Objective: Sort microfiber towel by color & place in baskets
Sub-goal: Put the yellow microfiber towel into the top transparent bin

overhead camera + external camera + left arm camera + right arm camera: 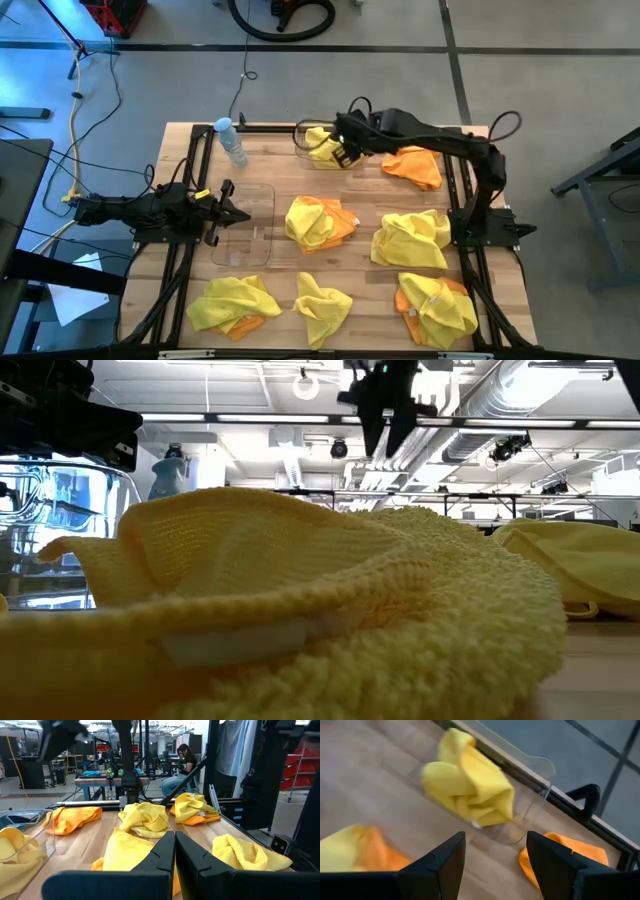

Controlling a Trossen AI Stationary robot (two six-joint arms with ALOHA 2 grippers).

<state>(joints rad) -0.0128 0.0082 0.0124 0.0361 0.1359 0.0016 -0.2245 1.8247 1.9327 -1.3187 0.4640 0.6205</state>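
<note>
- Yellow towel (470,785) lies in the far clear basket (303,152), beneath my right tool (345,152), fingers spread.
- My left tool (228,208), fingers pressed together, rests over the near basket (262,250).
- Other towels are scattered across the worktop (360,195).

One yellow towel (323,146) lies bundled in the far clear basket (303,132); the near basket (246,226) holds none; others lie scattered

Fuzzy cloth towels (410,240), clear glossy plastic bins (246,225), matt wood tbl (365,195)
</note>
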